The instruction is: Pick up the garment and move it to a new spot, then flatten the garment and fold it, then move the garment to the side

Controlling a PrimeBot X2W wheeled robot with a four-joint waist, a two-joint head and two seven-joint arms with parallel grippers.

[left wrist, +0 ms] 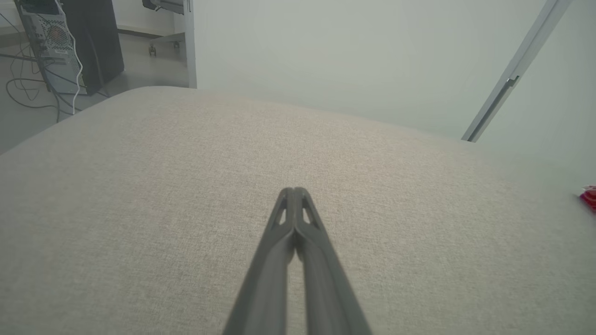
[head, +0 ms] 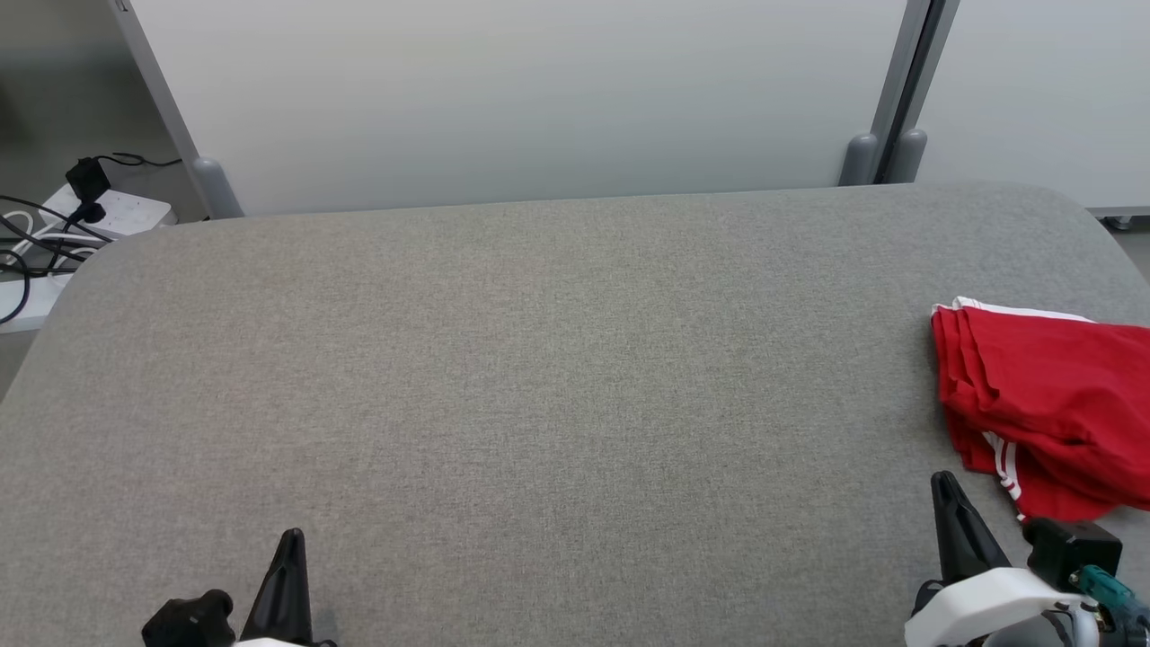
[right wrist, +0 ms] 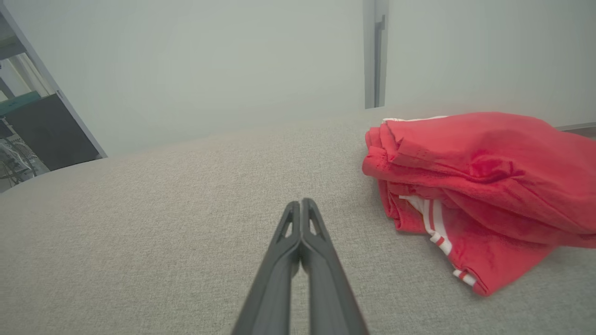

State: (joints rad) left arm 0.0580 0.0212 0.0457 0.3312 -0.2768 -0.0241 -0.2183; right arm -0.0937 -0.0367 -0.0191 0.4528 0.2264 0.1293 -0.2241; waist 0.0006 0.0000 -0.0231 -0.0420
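Observation:
The garment (head: 1051, 404) is red with white stripes and lies folded in a loose stack at the right edge of the grey table (head: 539, 377). In the right wrist view the garment (right wrist: 484, 186) sits ahead and to the right of my fingers. My right gripper (head: 943, 481) is shut and empty, just in front of the garment's near corner, not touching it; its tips (right wrist: 300, 203) press together. My left gripper (head: 292, 537) is shut and empty at the near left of the table, its tips (left wrist: 294, 190) together. A sliver of the garment (left wrist: 589, 197) shows at the left wrist view's right edge.
Pale partition panels (head: 521, 99) stand along the table's far edge, with grey posts (head: 885, 153) at the back right. A power strip with black cables (head: 90, 211) lies off the back left corner. A computer tower (left wrist: 51, 42) stands on the floor beyond.

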